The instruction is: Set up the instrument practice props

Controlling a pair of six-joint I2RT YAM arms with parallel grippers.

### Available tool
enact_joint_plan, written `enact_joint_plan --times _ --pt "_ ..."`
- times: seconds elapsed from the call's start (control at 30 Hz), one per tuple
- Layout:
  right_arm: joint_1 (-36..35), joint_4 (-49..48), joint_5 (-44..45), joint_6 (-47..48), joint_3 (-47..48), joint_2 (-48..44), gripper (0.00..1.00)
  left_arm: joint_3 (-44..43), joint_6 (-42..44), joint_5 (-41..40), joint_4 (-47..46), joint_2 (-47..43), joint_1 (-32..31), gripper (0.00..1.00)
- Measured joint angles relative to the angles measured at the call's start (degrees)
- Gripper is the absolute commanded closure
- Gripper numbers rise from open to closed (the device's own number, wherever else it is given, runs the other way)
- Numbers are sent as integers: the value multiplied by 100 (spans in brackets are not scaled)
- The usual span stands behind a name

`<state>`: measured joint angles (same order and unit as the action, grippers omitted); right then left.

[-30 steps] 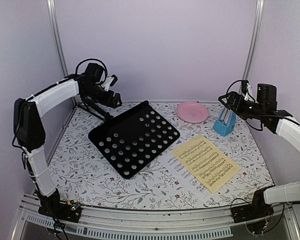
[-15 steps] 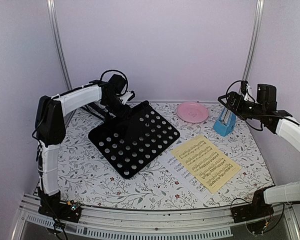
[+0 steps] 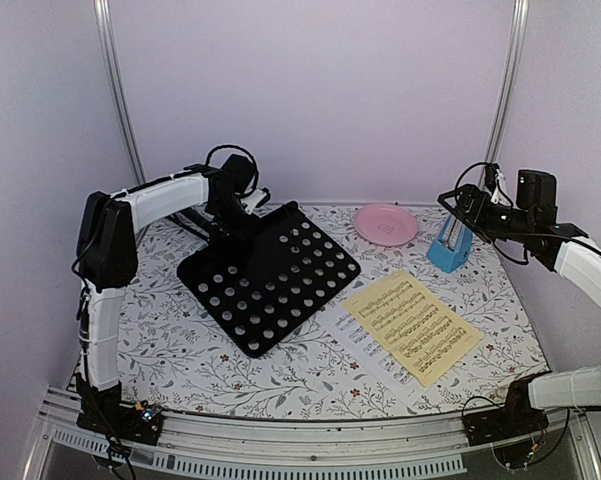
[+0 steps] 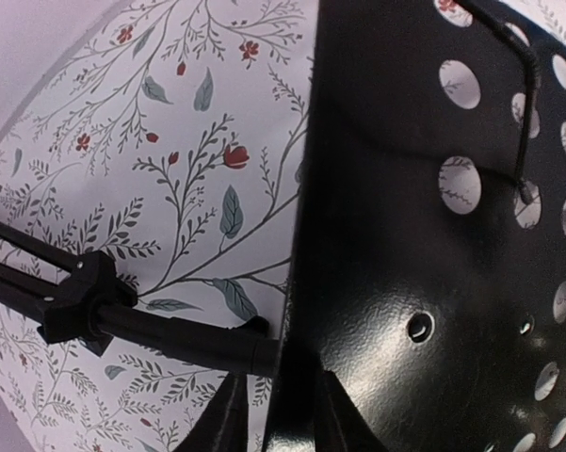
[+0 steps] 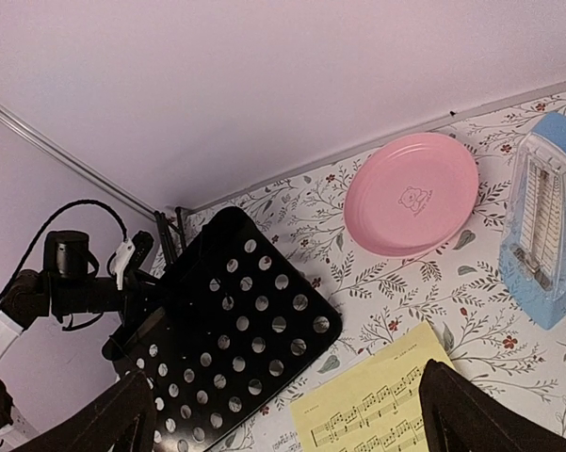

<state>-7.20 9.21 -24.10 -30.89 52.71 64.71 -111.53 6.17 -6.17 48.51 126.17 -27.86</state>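
Lilac walls (image 3: 310, 90) and a floral worktop (image 3: 160, 330) frame the job.

Biggest prop is the music stand (image 3: 270, 275). It lies flat centre-left in the top view, w/ its tripod legs (image 4: 85, 301) running off toward the upper left. Our left hand (image 4: 281, 414) sits at the perforated plate's upper-left edge. The wrist view shows its fingers (image 4: 231, 419) narrow, one each side of that edge, but we can't tell if they're pinching yet.

We judge the step is gripping the stand to raise it. To do it well:
- Seat the edge deep between the fingers, not just on the lip, since thin metal will likely pivot.
- Lift slowly, w/ the leg end staying down as the hinge.
- Watch that the plate's lower-right corner doesn't sweep the papers.

The pale-yellow sheet (image 3: 412, 325) lies lower right, and the white sheet (image 3: 352, 330) peeks out from under its left side, near the stand's corner. The pink plate (image 3: 386, 223) at upper right isn't our concern. The blue metronome (image 3: 448, 245) stands upright just right of it.

Our right hand (image 3: 470, 205) hovers above the metronome, wide open and holding nothing. Best it waits there, clear of the lift.
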Motion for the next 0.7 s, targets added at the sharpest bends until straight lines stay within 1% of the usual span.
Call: enact_joint_plan --times 0.2,0.3,0.5,0.7 --pt "0 0 -2 0 -22 -13 1 -4 26 -55 -72 0 7 100" --pt "0 -2 -2 0 -26 -33 1 -9 107 -28 -68 -7 11 100" --pt "0 -2 11 2 -28 -125 1 -52 -348 -17 -94 -13 15 100" --pt "0 -9 24 7 -28 -192 1 -223 -597 293 122 -50 61 100"
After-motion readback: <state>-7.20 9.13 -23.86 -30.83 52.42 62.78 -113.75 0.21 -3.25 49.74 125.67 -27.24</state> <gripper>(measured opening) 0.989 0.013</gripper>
